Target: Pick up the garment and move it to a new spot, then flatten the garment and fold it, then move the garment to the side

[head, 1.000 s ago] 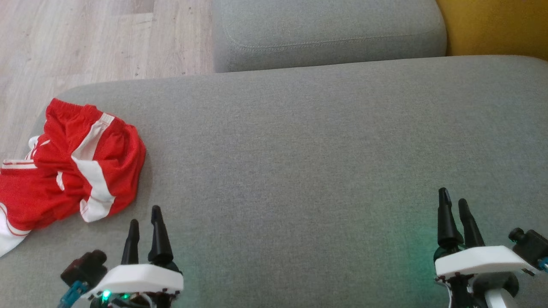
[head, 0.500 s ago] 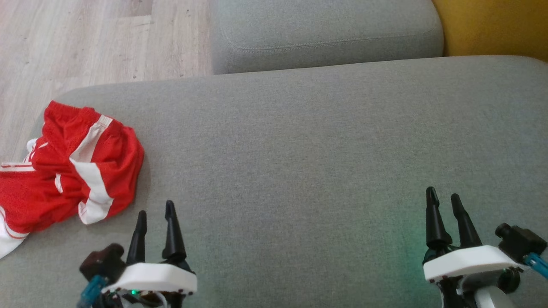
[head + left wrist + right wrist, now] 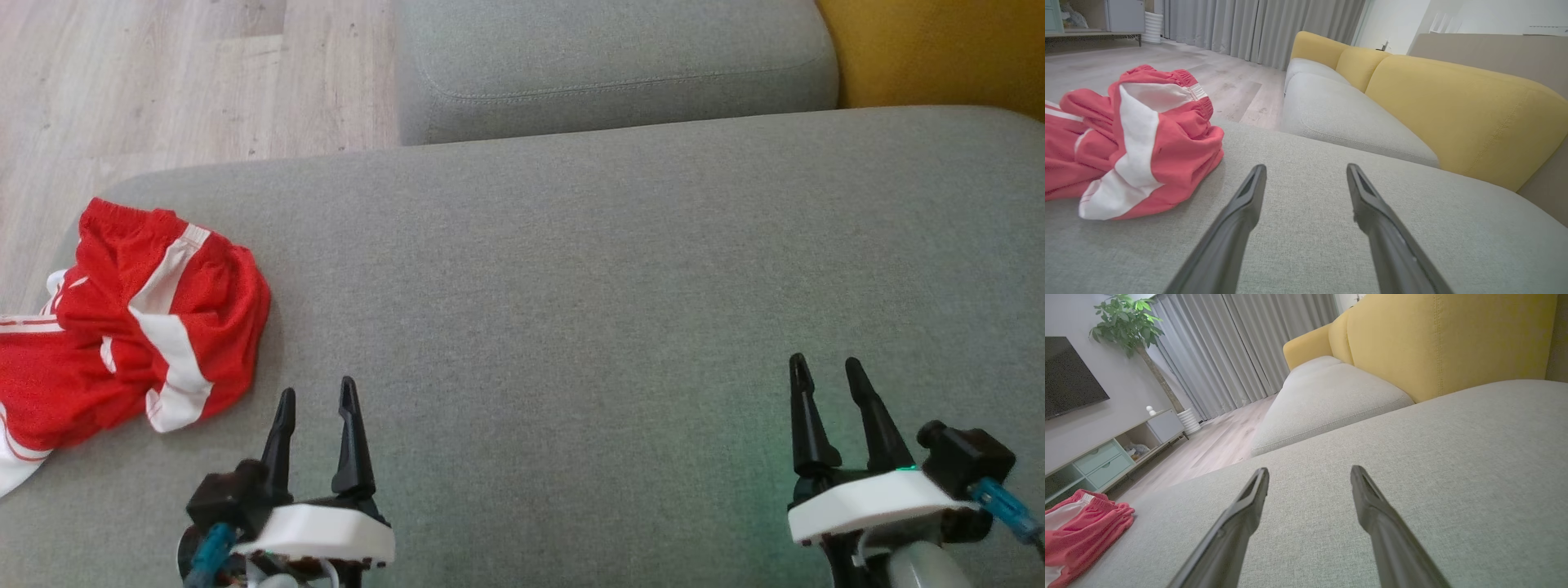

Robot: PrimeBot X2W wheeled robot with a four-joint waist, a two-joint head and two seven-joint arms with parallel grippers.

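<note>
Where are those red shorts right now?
In the head view the red shorts lie crumpled at the left end of the grey sofa cushion, beside the wooden floor, just ahead and left of the left gripper.

We find the garment to be thin red cloth with white cloth stripes, fine-textured, faintly lustrous and creased throughout. The seat cushion is grey woven cloth, matt, with a coarse visible weave. The backrest is yellow cloth, matt, finer in texture, with a stitched seam. The floor shows pale wood grain, matt. The fingers of the left end effector and the right end effector look like dark smooth plastic with a dull sheen. The left housing is smooth white plastic.
</note>
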